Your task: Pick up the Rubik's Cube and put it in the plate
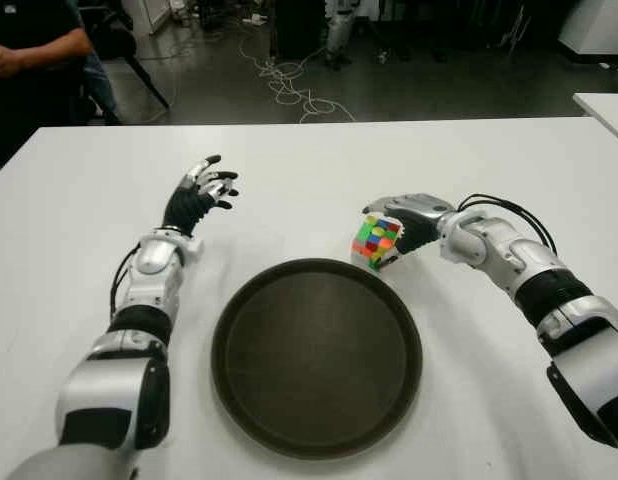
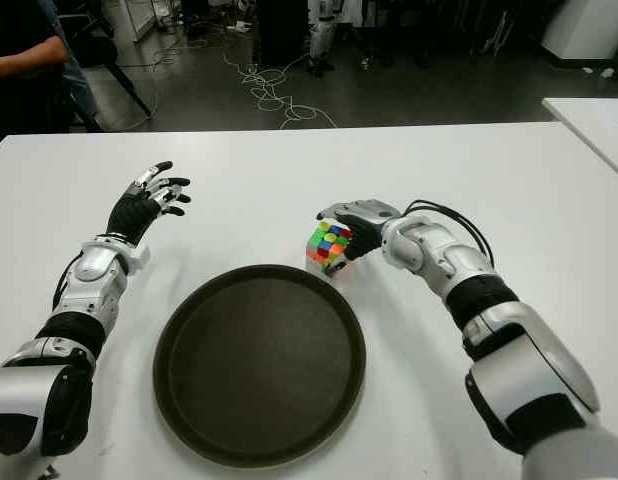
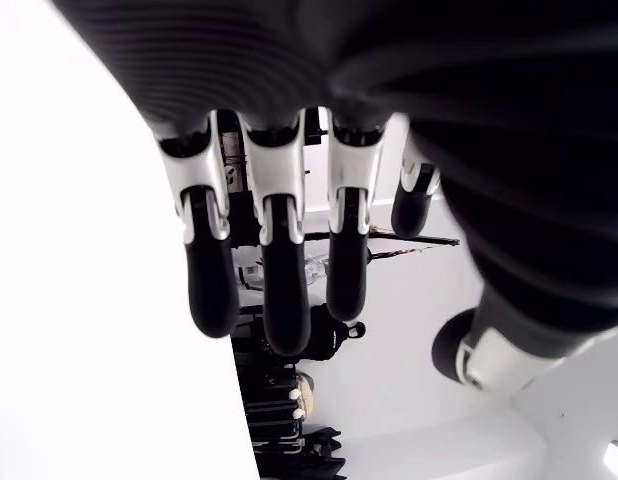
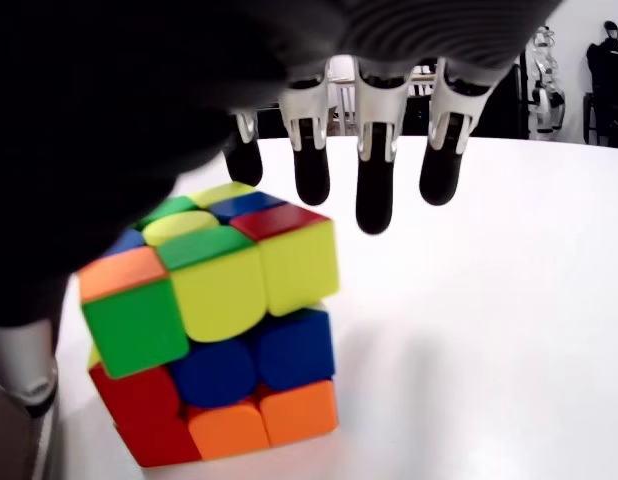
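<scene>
The Rubik's Cube [image 1: 377, 241] stands on the white table [image 1: 309, 170], just off the far right rim of the round dark plate [image 1: 289, 400]. It looks slightly tilted. My right hand [image 1: 394, 222] is at its right side, with the fingers behind it. In the right wrist view the fingers [image 4: 374, 195] reach straight out past the cube's [image 4: 214, 320] top without curling, and the thumb [image 4: 19, 370] sits low beside it. I cannot tell if the palm touches the cube. My left hand [image 1: 204, 190] is open with fingers spread, to the far left of the plate.
A person's arm [image 1: 29, 50] shows beyond the table's far left corner. Cables [image 1: 289, 85] lie on the floor behind the table. The corner of another white table [image 1: 604, 105] shows at the right edge.
</scene>
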